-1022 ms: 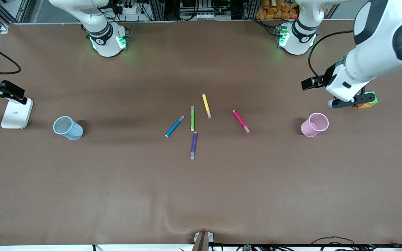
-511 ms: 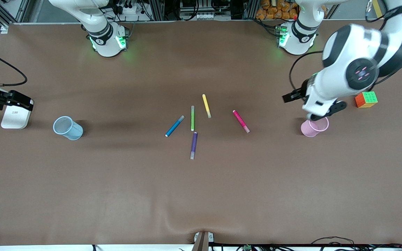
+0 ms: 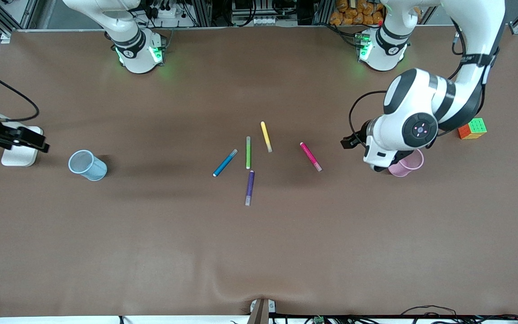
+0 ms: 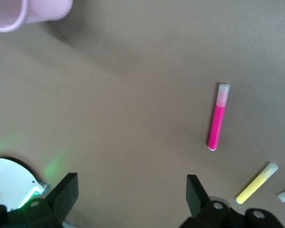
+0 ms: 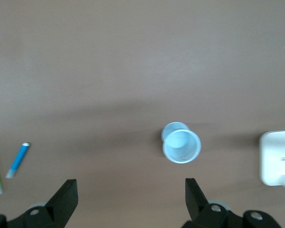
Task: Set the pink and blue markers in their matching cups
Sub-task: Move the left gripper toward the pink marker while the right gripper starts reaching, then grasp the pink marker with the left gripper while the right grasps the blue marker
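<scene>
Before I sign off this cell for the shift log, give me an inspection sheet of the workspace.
Surface: brown table, a crease at its near edge.
Job's things: pink marker, blue marker lying flat; pink cup, blue cup upright, empty.
Clutter: green marker, yellow marker, purple marker, puzzle cube, white box.
Grippers: left gripper open beside pink cup; right gripper open above blue cup.
Cables: black cable on right arm.
Surroundings: metal framing and orange packets beyond the far edge.

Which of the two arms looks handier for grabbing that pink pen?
The left one, I'd say. Its open left gripper hangs over the table by the pink cup, with the pink marker close by. The right gripper is up at the blue cup's end.
</scene>
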Motion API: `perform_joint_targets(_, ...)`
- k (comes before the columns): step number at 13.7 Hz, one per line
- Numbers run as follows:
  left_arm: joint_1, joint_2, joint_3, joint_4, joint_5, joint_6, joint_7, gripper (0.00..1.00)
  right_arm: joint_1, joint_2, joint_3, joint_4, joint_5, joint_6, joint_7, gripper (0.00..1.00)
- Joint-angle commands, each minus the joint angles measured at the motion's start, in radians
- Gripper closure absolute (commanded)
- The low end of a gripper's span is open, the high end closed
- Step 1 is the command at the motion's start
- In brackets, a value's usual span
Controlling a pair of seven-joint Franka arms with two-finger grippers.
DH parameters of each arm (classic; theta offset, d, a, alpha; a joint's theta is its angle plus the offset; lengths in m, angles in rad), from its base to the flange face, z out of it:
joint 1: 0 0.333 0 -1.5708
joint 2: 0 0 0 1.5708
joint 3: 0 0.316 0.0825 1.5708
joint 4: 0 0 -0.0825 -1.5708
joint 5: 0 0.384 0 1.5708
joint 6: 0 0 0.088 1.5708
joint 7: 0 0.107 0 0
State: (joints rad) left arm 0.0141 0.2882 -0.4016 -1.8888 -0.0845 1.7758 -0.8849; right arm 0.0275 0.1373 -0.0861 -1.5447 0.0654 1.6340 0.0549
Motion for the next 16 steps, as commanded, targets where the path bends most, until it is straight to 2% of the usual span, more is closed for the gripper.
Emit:
perform_joint_targets(1, 0.003, 0.051, -0.002, 0.016, -0.052, 0.046, -0.011, 0.00, 0.022, 0.051, 0.002, 0.038, 0.027, 0.006, 0.061, 0.00)
perform_joint_targets(6, 0.006, 0.115, -0.002, 0.022, -0.076, 0.109, -0.016, 0.00, 0.089, 0.133, 0.002, 0.038, 0.083, 0.121, 0.183, 0.00)
perform_joint_targets(12, 0.001, 0.166, -0.002, 0.022, -0.092, 0.174, -0.017, 0.00, 0.167, 0.176, 0.002, 0.034, 0.085, 0.130, 0.354, 0.00)
perform_joint_targets(16, -0.005, 0.212, -0.002, 0.040, -0.170, 0.215, -0.017, 0.00, 0.238, 0.220, 0.002, 0.029, 0.085, 0.132, 0.512, 0.00)
